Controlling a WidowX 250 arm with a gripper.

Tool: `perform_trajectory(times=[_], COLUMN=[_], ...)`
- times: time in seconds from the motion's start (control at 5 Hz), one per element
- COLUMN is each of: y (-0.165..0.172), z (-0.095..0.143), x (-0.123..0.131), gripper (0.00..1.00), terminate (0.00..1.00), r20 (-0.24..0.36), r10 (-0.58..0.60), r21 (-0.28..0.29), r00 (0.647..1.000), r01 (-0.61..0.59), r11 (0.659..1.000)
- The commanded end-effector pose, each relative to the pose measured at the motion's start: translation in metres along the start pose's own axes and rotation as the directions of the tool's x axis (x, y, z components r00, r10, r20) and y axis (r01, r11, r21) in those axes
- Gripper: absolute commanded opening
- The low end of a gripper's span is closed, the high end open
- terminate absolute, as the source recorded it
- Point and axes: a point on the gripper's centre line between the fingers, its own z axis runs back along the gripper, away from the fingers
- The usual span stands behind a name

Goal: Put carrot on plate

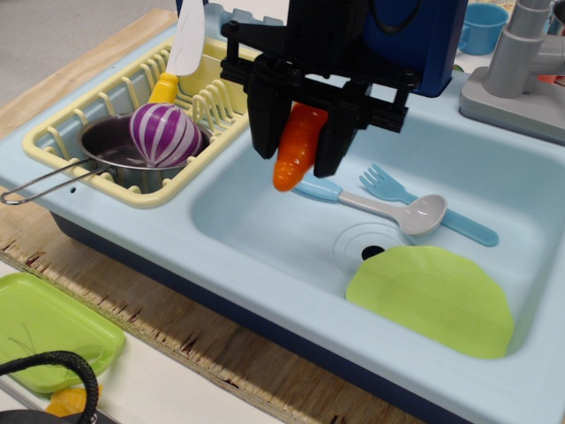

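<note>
My black gripper point(298, 146) is shut on the orange toy carrot point(296, 150) and holds it upright, well above the light-blue sink basin point(265, 230), its tip pointing down. The round lime-green plate point(430, 299) lies flat on the sink floor at the right front, to the right of and below the carrot. Nothing lies on the plate.
A grey spoon point(415, 213) and a blue fork point(424, 208) lie in the sink behind the plate, near the drain point(369, 247). A yellow dish rack point(132, 115) at left holds a pot and a purple striped ball point(164, 133). A lime-green tray point(44, 331) sits at front left. A grey faucet point(521, 71) stands at right.
</note>
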Motion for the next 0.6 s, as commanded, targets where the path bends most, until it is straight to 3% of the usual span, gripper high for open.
perform_trajectory(times=[0.0,0.4], y=[-0.039,-0.079], z=[0.002,-0.006], x=[-0.006,-0.016], gripper=[0.00,0.00], terminate=[0.00,0.00], r20=[0.019,-0.003], r10=[-0.080,-0.153], r21=[-0.052,-0.088], r00=[0.997,0.988], r01=[0.081,0.152], r11=[0.995,0.984])
